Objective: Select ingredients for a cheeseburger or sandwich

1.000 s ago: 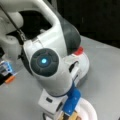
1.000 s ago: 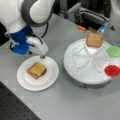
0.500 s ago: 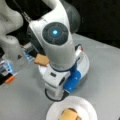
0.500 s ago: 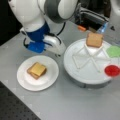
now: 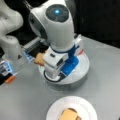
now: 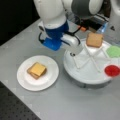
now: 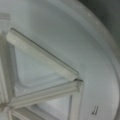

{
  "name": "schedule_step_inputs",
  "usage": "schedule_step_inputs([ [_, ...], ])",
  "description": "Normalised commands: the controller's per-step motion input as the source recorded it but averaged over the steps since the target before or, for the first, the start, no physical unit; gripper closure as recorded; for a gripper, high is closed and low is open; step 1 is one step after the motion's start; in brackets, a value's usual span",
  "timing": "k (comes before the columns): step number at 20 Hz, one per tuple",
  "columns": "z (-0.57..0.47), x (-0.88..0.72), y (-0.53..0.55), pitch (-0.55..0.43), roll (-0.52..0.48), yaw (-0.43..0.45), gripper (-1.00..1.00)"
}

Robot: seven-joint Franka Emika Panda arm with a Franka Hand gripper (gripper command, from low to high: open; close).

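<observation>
On the white plate [image 6: 25, 82] lies a small stack [image 6: 37, 70]: a yellow cheese square on top of a tan bread slice, also seen in a front view as the stack [image 5: 69, 115]. A second tan bread slice [image 6: 94, 40] rests in a far compartment of the round divided tray [image 6: 87, 75] and shows beside the arm as the bread slice [image 5: 39, 59]. My gripper [image 6: 75, 51] hangs over the tray's left part, nothing seen in it. The wrist view shows only the tray's empty white compartments and ribs [image 7: 42, 55]; no fingers show there.
A green piece [image 6: 113, 51] and a red round piece [image 6: 111, 70] lie in the tray's right compartments. The arm's base [image 5: 11, 47] and small blue and orange items [image 5: 7, 72] stand at a front view's left. Grey tabletop [image 6: 62, 105] surrounds plate and tray.
The arm has swung away from the plate and now hangs over the divided tray. The stack on the plate has not moved.
</observation>
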Motion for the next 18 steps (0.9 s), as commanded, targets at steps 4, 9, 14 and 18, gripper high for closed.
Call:
schedule_step_inputs([
  [4, -0.16, -0.49, 0.28, -0.207, -0.306, -0.010, -1.00],
  [9, -0.12, -0.47, 0.29, -0.215, -0.257, -0.021, -1.00],
  [14, -0.18, -0.41, 0.23, -0.256, -0.191, 0.000, -1.00],
  [18, -0.20, -0.37, 0.19, -0.269, -0.130, 0.001, -1.00],
])
